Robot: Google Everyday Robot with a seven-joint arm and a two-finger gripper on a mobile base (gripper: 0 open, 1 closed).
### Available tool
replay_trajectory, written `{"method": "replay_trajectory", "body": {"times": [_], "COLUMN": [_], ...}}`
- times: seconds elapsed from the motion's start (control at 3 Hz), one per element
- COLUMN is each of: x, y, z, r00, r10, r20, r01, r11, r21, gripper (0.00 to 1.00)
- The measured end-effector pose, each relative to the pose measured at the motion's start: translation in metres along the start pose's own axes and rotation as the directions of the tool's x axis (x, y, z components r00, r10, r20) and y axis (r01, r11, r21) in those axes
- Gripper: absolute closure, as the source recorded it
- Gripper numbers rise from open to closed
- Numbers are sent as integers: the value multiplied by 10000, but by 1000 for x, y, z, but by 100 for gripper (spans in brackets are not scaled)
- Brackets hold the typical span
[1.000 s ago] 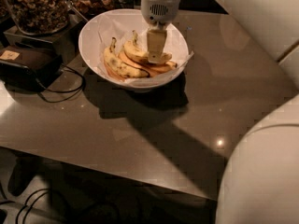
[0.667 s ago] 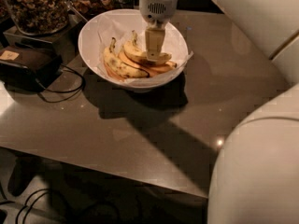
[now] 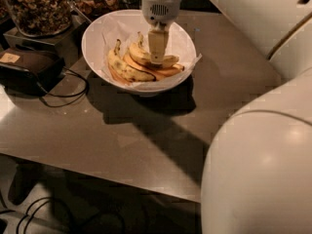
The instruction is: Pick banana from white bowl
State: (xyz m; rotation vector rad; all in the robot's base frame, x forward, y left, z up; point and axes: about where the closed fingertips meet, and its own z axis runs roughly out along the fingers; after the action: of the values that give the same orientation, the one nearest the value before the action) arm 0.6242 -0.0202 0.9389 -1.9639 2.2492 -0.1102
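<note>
1. On the tabletop, the white bowl sits toward the back.
2. Inside it dips the hand; whether it grips, I cannot tell.
3. Beneath lies the banana: grasping step, I judge; next needs a sure hold and a straight lift.

One white bowl, perhaps four bananas, two glass jars, one black box, one pair of jaws over them.
</note>
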Motion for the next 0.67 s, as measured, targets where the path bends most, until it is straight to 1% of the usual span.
{"method": "replay_trajectory", "body": {"times": [0.67], "x": [-4], "y": [-4], "z": [5], "r00": [10000], "r10": [25], "r20": [-23], "r01": [-25], "r11": [9998], "r21": [-215], "gripper": [50]}}
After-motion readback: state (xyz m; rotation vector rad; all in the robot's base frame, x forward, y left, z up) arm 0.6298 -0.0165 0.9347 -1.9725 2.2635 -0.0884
